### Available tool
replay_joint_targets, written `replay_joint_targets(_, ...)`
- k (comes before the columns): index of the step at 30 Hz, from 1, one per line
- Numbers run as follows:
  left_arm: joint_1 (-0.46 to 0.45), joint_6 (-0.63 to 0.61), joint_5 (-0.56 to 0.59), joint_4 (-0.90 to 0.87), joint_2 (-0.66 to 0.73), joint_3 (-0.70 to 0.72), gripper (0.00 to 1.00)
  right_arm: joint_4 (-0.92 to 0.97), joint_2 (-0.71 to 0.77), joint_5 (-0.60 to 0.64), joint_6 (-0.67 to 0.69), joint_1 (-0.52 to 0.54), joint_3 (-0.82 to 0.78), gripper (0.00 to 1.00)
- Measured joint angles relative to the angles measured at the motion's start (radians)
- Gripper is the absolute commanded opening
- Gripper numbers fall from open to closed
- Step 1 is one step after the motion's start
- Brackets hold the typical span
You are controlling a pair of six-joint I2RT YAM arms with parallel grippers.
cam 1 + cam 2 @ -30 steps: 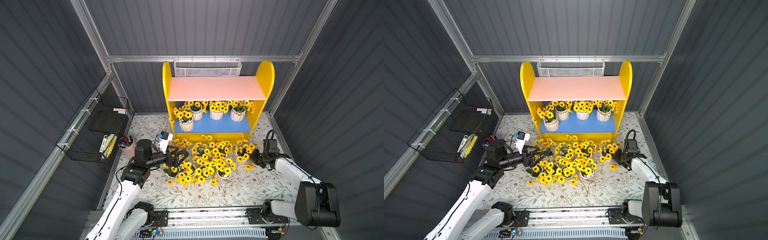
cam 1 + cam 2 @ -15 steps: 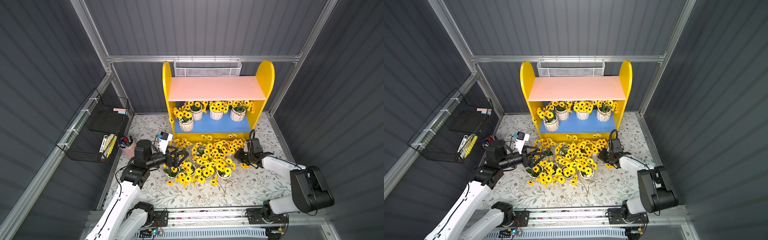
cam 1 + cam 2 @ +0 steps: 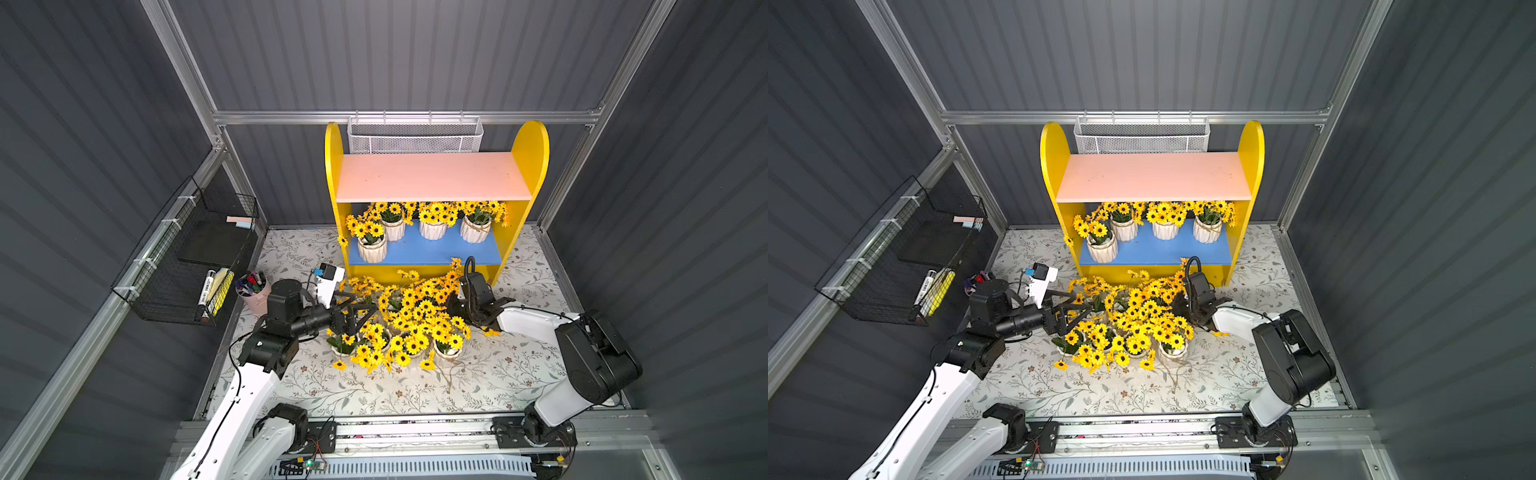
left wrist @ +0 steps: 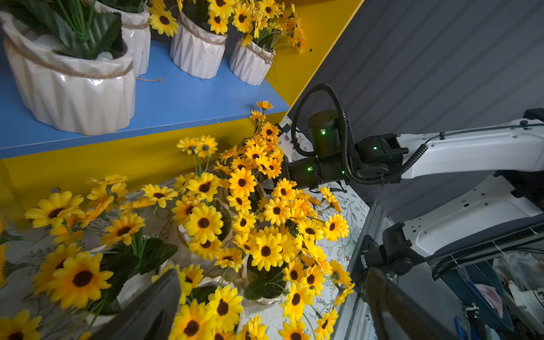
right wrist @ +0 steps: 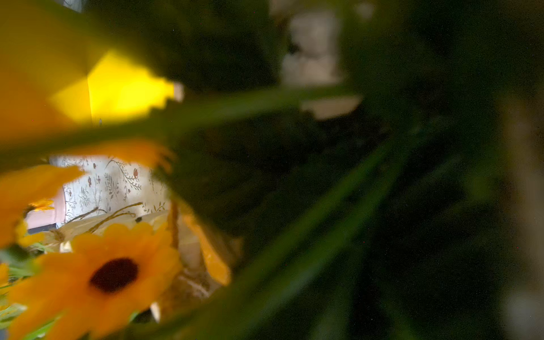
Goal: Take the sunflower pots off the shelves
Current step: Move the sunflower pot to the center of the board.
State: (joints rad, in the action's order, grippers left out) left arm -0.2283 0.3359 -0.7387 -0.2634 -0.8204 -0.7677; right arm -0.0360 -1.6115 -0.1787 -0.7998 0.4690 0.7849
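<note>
1. Four sunflower pots (image 3: 433, 230) are still on the shelves (image 3: 530, 149), all on the blue lower board (image 3: 432, 253). One sits at its front left (image 3: 372, 248) and three stand in a row behind. The pink upper board (image 3: 432, 176) is bare.
2. All other pots sit in a packed cluster (image 3: 409, 328) on the desk (image 3: 498, 374), just in front of the shelves.
3. Change over the last second: the right arm (image 3: 536, 324) swung in from open desk off the shelves' right foot. The right pincer (image 3: 452, 307) is now buried in the cluster's right edge, and its wrist view shows mostly blurred petals and leaves.
4. Right pincer: pressed together. Blooms hide the tips, so a pinched stem can't be ruled out, but no pot is visibly held.
5. Left pincer (image 3: 359, 311): spread and empty at the cluster's left edge, unmoved.
6. Meaning: no pot left the shelves in that second, so four remain. This looks like shoving the desk pots aside for room. A closed pincer pushing through stems could tip one.
</note>
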Motion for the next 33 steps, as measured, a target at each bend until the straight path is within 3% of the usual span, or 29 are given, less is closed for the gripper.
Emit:
replay_joint_targets(9, 0.000, -0.007, 0.001, -0.001, 0.006, 0.000, 1.00, -0.040, -0.053, 0.037, -0.038, 0.099, 0.024, 0.00)
replay_joint_targets(14, 0.000, -0.013, 0.022, -0.023, 0.006, -0.012, 1.00, 0.074, 0.015, 0.101, -0.010, 0.112, 0.027, 0.01)
replay_joint_targets(15, 0.000, -0.014, 0.027, -0.027, 0.006, -0.017, 0.99, 0.111, 0.046, 0.119, 0.002, 0.111, 0.027, 0.18)
replay_joint_targets(17, 0.000, -0.014, 0.038, -0.033, 0.005, -0.028, 1.00, 0.185, 0.122, 0.153, 0.042, 0.100, 0.027, 0.24)
replay_joint_targets(20, 0.000, -0.014, 0.066, -0.047, -0.005, -0.054, 0.99, 0.294, 0.241, 0.208, 0.102, 0.081, 0.031, 0.44)
replay_joint_targets(24, 0.000, -0.014, 0.151, -0.063, -0.013, -0.082, 0.99, 0.449, 0.387, 0.265, 0.187, 0.070, 0.064, 0.61)
replay_joint_targets(29, 0.000, -0.002, 0.366, -0.106, -0.013, -0.091, 0.99, 0.504, 0.518, 0.242, 0.321, 0.073, 0.143, 0.82)
replay_joint_targets(33, 0.000, 0.005, 0.550, -0.120, 0.007, -0.081, 0.99, 0.371, 0.512, 0.195, 0.432, 0.116, 0.216, 0.98)
